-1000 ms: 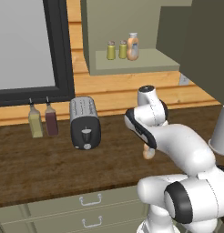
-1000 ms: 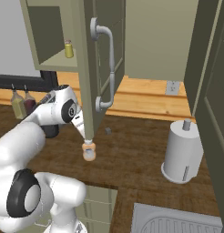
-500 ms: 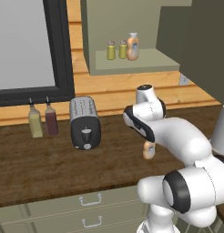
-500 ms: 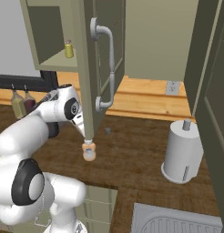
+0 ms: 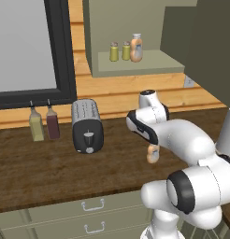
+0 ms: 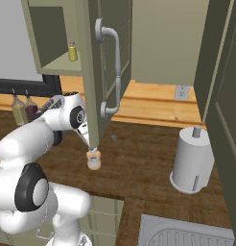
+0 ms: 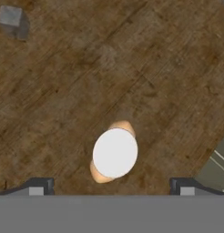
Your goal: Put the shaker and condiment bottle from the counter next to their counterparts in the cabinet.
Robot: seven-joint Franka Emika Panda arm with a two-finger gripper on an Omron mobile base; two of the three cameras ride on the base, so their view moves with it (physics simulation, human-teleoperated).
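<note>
While two yellow-green grey-capped shakers [image 5: 114, 51] and a peach-orange pale-capped bottle [image 5: 136, 47] already stand together on the olive grey-green cabinet shelf [image 5: 149, 62], the step in hand looks like the pick-up of the last item. That item, the small rounded peach-orange condiment bottle with a pale cap [image 7: 114, 152], stands upright on the dark brown wood-grain worktop [image 5: 46, 168], to the right of the black and silver toaster [image 5: 87, 126] and left of the grey paper-towel holder [image 6: 192, 161]. In the hand view the bottle sits between the fingers [image 7: 111, 185], about midway, touching neither. They stand fully apart, gripping nothing. Next, I judge, the hand must lower straight down until the tips flank the bottle's body, then close.
</note>
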